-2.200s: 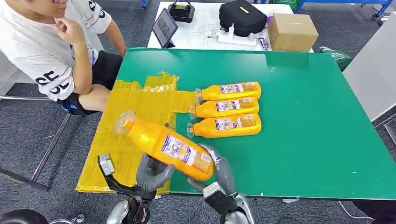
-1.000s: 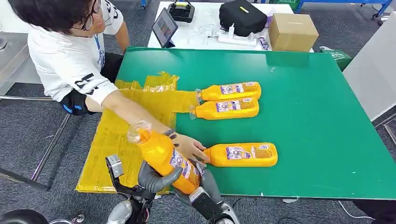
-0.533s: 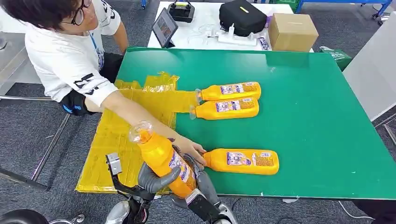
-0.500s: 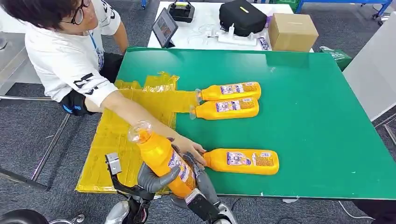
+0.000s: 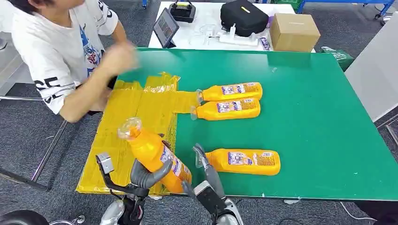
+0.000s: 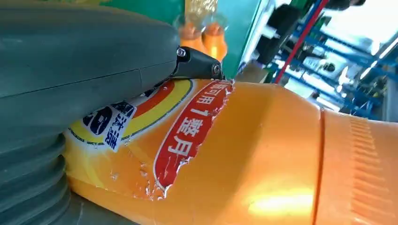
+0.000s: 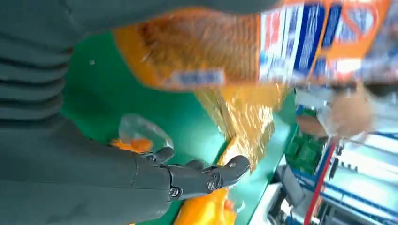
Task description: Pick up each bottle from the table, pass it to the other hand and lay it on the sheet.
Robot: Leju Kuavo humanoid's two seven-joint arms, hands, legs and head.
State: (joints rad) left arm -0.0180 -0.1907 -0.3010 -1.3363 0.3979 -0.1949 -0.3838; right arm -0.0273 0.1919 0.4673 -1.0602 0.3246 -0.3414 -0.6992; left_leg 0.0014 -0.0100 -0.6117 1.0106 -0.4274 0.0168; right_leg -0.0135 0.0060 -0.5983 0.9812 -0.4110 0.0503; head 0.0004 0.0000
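At the near table edge, over the boundary of sheet and green top: held bottle (image 5: 155, 154), gripped by the left hand (image 5: 146, 174), thumb wrapped across its lower body. Change since half a second ago: the right hand (image 5: 202, 164) has come off the bottle and now stands beside it with fingers spread, holding nothing; the bottle has shifted a little toward the sheet side; the person's arm, then stretched across the table to the near bottle, has drawn back to the far left corner and shows blurred.

Held bottle: orange plastic, tilted, clear cap (image 5: 129, 126) pointing up and away toward the sheet, base low by the wrist. Label in blue, white and red on the body; in the left wrist view the label (image 6: 187, 136) is red with white characters, its edge torn and peeling.

Sheet (image 5: 126, 122): yellow, crinkled, covering the left part of the table and overhanging its left edge.

Near bottle (image 5: 241, 161): same kind, lying flat on the green table (image 5: 309, 108), cap toward the right hand, just beside its fingers; contact cannot be told.

Two further bottles (image 5: 227, 101): lying side by side, mid-table, caps toward the sheet.

Person (image 5: 61, 51): white printed shirt, seated at the table's far left.

Beyond the table: white table with black bag (image 5: 244, 16), cardboard box (image 5: 293, 30), tablet (image 5: 165, 27).
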